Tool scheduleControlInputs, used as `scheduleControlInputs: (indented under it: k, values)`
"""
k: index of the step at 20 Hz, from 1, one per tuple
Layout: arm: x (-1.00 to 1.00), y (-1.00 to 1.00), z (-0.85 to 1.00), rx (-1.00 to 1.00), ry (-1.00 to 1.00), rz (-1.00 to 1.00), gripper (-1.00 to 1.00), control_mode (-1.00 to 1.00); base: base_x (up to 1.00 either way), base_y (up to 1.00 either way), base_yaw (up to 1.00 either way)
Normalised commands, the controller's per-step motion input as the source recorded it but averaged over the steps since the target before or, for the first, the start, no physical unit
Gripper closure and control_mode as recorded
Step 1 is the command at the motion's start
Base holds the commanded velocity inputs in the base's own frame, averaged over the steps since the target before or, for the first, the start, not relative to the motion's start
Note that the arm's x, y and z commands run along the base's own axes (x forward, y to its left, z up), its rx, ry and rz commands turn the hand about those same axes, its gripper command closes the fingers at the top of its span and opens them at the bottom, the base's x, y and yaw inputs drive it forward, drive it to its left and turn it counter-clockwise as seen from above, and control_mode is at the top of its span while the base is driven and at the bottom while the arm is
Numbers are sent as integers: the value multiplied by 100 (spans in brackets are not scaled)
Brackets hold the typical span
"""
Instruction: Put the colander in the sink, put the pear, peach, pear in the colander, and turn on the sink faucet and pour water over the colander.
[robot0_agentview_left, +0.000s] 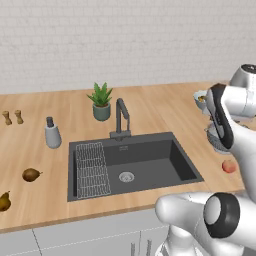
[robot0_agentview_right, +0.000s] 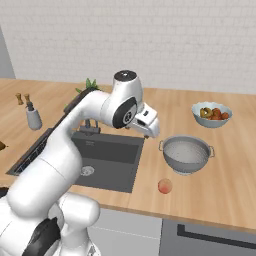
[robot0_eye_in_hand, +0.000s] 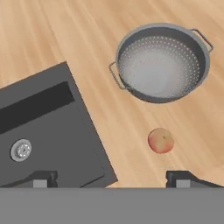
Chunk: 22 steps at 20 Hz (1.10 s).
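Observation:
The silvery perforated colander stands empty on the wooden counter right of the sink; it also shows in the right base view. The red-pink peach lies on the counter just in front of it. My gripper hangs open and empty above the counter, between the sink's right edge and the colander, its hand well above the surface. Two brown pears lie far left of the sink. The dark faucet stands behind the basin; no water runs.
A flat wire rack fills the sink's left part, the drain beside it. A pale-blue fruit bowl sits behind the colander. A potted plant, a dispenser bottle and two small shakers stand at the back left.

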Motion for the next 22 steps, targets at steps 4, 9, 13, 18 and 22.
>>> scheduleControlInputs:
  k: [4, 9, 13, 18, 22]
  values:
    - [2, -100, -36, 0, 4, -36, -100, -100, 0, 0, 0]
    - [7, -100, -28, 0, 4, -29, -100, -100, 0, 0, 0]
    - [6, -94, -23, 7, 0, -19, -100, -100, 0, 0, 0]
    - [11, -60, -39, 10, 0, -5, -100, -100, 0, 0, 0]
    - [32, -28, -35, 13, -5, 0, -100, -100, 0, 0, 0]
